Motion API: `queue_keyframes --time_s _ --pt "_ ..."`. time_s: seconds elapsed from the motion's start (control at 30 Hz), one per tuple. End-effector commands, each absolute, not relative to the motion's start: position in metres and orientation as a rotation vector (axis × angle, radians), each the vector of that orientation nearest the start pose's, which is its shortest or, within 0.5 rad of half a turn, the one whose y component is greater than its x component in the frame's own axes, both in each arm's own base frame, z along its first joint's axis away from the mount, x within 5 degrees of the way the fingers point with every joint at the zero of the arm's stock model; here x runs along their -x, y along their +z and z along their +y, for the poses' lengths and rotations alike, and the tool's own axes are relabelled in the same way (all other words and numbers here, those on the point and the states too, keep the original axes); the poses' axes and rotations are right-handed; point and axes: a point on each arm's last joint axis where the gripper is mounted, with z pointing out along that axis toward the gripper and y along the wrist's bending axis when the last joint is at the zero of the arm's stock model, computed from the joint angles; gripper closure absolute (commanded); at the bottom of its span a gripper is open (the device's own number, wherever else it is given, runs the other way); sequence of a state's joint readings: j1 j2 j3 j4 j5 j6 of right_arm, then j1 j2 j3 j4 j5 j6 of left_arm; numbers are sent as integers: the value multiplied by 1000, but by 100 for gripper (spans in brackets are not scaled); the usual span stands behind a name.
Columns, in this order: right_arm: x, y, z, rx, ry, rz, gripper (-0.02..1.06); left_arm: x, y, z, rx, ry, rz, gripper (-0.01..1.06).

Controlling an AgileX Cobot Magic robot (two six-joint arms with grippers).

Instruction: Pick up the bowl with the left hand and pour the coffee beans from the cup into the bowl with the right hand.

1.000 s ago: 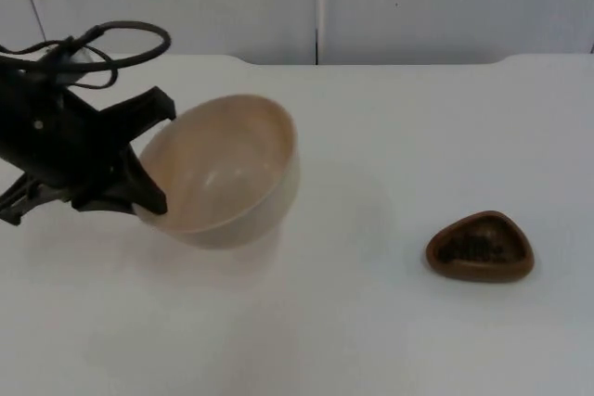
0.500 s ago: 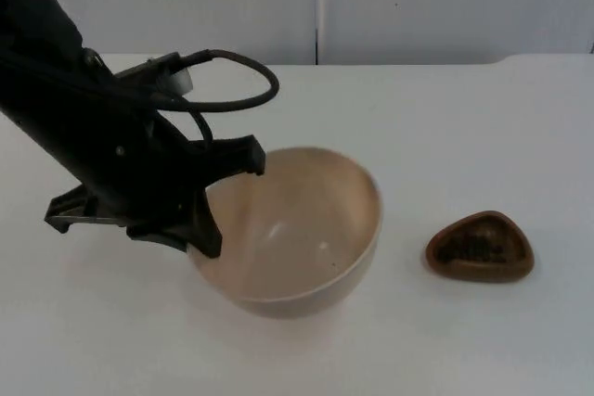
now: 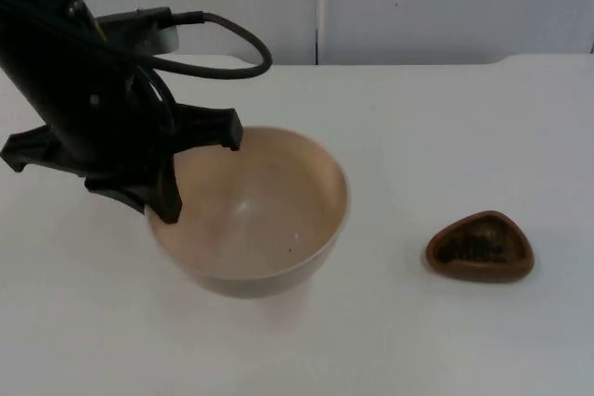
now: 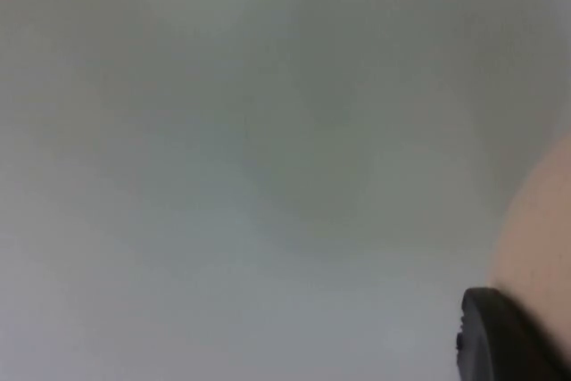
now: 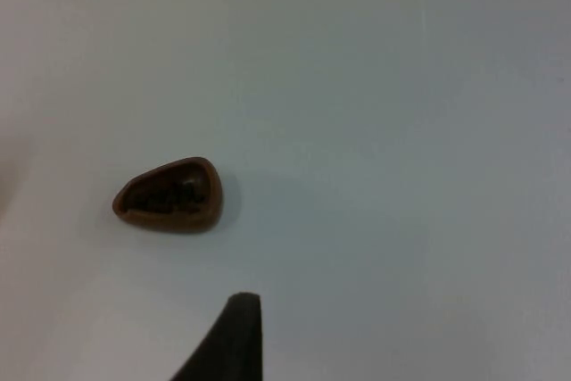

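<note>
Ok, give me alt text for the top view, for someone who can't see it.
The left hand grips the rim of a beige bowl over a white table. To its right, apart, sits a small brown cup of coffee beans.

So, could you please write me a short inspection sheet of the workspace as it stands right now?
Surface: white table, bare around the items.
Job's things: beige bowl held at its rim by the left end effector, nearly empty inside apart from a tiny dark speck; small brown cup with dark coffee beans inside stands apart on the table, untouched.
Clutter: nothing seen.
Grippers: left end effector clamped on the bowl's near-left rim; right end effector waits short of the cup, with nothing in it.
Cables: left out, as they are the robot's own.
Surroundings: grey partition wall behind the table.
</note>
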State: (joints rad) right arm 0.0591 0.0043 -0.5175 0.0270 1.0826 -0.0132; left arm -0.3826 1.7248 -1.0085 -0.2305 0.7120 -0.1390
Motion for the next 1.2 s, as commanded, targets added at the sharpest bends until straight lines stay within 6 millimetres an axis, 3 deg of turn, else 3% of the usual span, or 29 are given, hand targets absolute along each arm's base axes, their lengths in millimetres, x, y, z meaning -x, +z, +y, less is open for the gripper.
queue_keyframes --time_s 0.0,0.27,0.63,0.8,1.0,1.17 --pt "7 280 2 77 51 2046 -1 -291 185 -134 -194 -324 2921 105" --pt "7 280 2 77 51 2046 -1 -293 186 -135 -261 -325 2887 105" --pt "7 280 2 77 51 2046 -1 -293 187 -138 -150 -418 2905 105" --pt "7 280 2 77 51 2046 -1 -294 186 -134 -29 -363 2911 105" --pt "7 280 2 77 55 2046 -1 -295 184 -124 146 -146 2907 105" --pt "7 280 2 77 55 2046 -1 -293 185 -133 159 -165 2884 105"
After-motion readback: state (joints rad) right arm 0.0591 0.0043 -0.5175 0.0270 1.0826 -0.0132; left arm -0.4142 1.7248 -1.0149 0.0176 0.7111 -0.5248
